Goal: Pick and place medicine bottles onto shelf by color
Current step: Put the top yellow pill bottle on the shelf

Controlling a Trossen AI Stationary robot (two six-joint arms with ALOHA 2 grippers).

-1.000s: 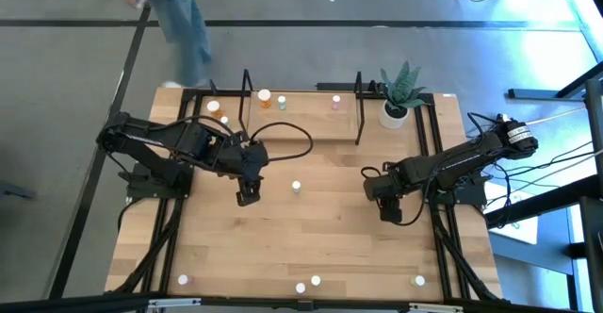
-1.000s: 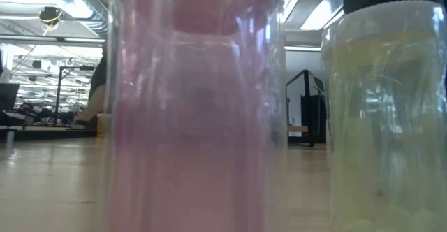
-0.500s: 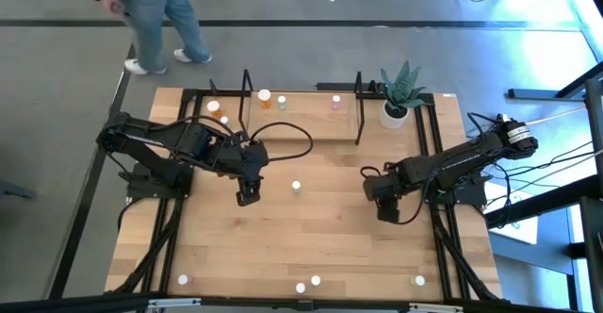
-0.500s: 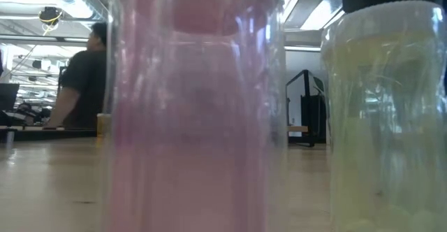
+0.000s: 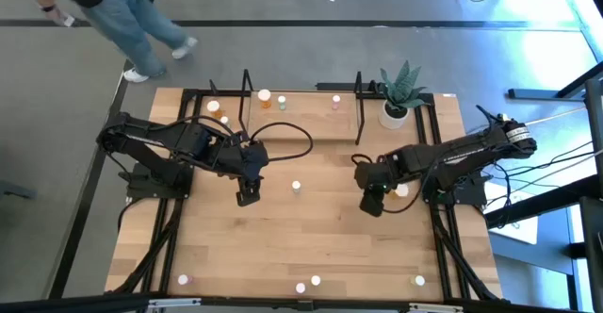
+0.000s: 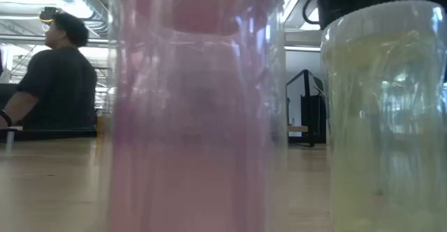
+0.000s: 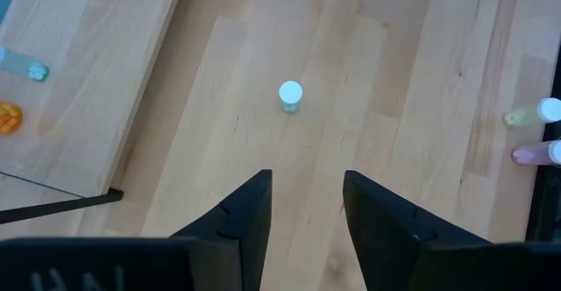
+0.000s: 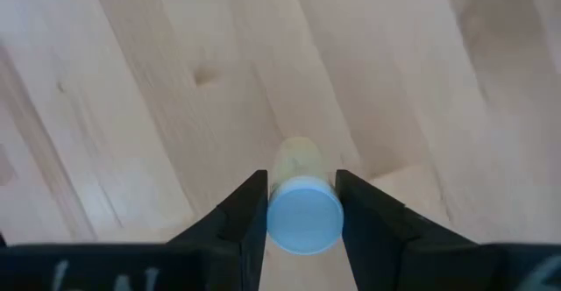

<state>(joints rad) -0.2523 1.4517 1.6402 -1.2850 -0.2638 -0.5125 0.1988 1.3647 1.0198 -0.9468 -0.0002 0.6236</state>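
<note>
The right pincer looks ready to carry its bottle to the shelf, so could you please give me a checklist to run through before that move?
1. Whitish bottle sits between the right pincer fingers: ok.
2. Bottle lifted off the table: cannot tell.
3. Bare board left on the shelf: ok.
4. Left pincer open, empty, apart from the right arm: ok.
5. Green bottle standing mid-table out of the right arm's way: cannot tell.
6. Person away from the table: ok.

Bottle point(image 5: 296, 188) mid-table between both arms, shelf point(image 5: 301, 115) behind.
</note>
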